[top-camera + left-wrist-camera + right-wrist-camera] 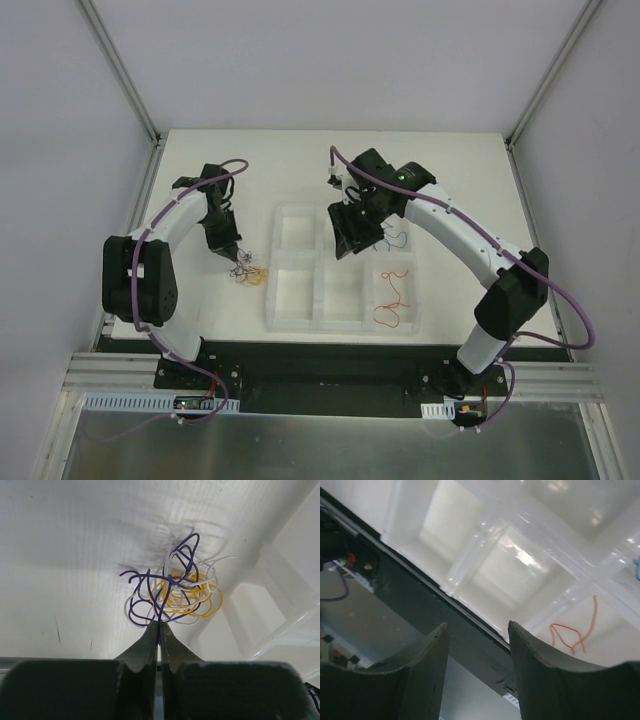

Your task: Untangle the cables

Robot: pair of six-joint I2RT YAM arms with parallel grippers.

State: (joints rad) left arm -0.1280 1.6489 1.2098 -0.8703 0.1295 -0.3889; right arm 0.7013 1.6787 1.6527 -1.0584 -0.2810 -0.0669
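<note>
A small tangle of thin curly cables (pixel 175 592), purple, white and yellow, lies on the white table left of the tray; it also shows in the top view (pixel 250 272). My left gripper (pixel 159 625) is shut on a purple cable at the tangle's far edge, seen from above (pixel 237 256). A red cable (pixel 391 300) lies alone in the tray's near right compartment, also in the right wrist view (pixel 575 632). A blue cable (pixel 396 238) lies in the far right compartment. My right gripper (pixel 477 627) is open and empty above the tray (pixel 352 240).
A clear white compartment tray (pixel 330 322) sits in the middle of the table, its corner near the tangle (pixel 260 565). The black table front edge and rail (pixel 320 360) run along the bottom.
</note>
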